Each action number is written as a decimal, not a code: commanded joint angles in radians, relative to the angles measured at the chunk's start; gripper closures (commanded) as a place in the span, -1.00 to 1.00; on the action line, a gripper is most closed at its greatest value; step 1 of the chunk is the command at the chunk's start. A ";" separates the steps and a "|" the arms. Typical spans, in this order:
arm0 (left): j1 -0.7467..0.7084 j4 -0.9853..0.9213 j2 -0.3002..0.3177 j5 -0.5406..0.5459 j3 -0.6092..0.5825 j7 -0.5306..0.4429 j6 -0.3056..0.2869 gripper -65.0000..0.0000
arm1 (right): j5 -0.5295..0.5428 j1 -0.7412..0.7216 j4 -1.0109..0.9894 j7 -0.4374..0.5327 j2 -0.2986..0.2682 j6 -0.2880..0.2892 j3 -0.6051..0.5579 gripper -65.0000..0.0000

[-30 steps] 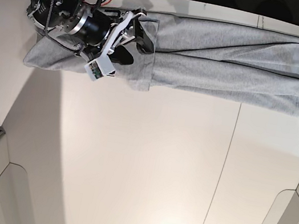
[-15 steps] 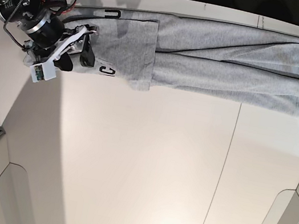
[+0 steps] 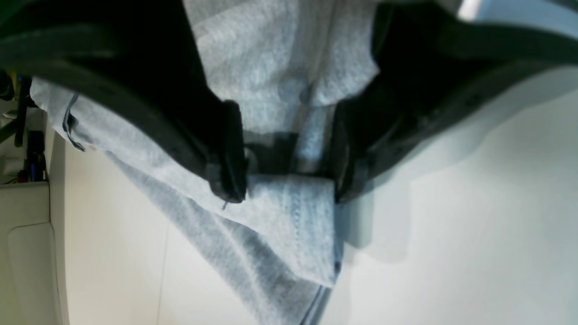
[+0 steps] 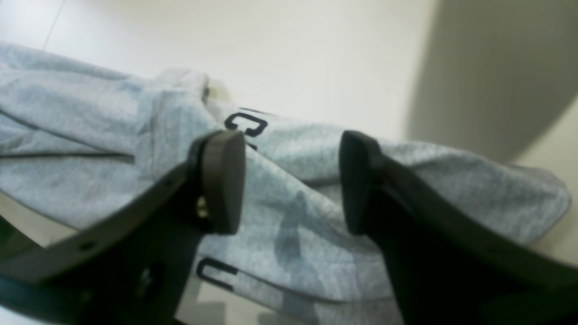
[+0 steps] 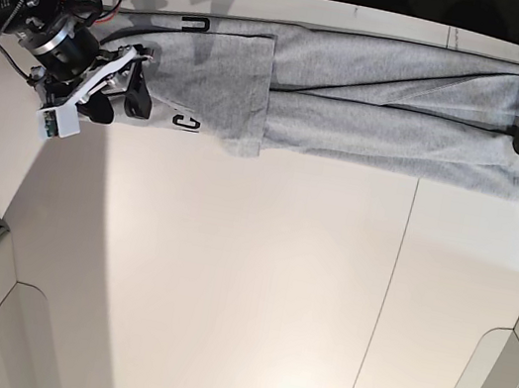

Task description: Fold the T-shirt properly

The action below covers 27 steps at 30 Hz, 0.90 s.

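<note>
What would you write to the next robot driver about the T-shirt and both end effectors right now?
Left end effector: open, over the shirt's end at the base view's right.
Right end effector: open, above the shirt's other end.
T-shirt: a long, narrow strip along the table's far side, black lettering partly showing.
Done: it's gathered into a strip, with one part folded over near the middle.
Left: probably smooth the uneven layers, then fold the strip shorter into a neat bundle.
</note>
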State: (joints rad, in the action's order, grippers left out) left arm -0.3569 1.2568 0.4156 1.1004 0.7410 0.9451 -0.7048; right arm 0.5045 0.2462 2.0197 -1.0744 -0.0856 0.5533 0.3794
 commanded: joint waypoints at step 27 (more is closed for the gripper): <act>-0.012 0.222 0.010 0.383 0.000 0.221 0.007 1.00 | -0.029 -0.007 0.021 0.027 -0.004 -0.008 0.166 -0.02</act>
State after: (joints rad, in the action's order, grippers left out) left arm -0.3683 1.4639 0.4068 1.4532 0.7341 1.1790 -0.6895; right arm 0.4568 0.2462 2.0201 -1.0706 -0.0826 0.5461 0.5426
